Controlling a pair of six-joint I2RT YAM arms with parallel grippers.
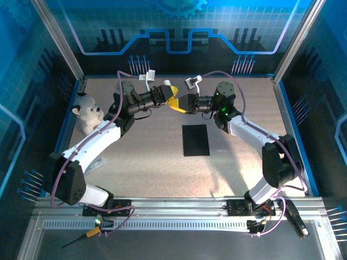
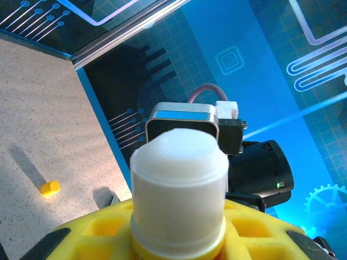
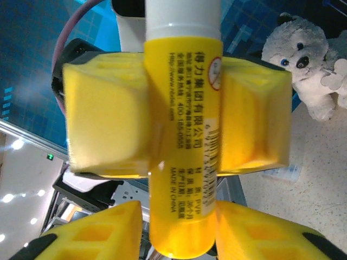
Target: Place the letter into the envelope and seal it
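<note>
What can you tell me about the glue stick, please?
The glue stick is a yellow plastic tube printed with black text and a barcode, with a white upper section ending in a rounded white tip. It is held above the table, clamped at mid-body by the left claw. Its yellow end sits between the fingers of the right claw; whether they press it is unclear.

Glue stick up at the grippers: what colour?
The glue stick is yellow with black print and a white end; best in the right wrist view.
</note>
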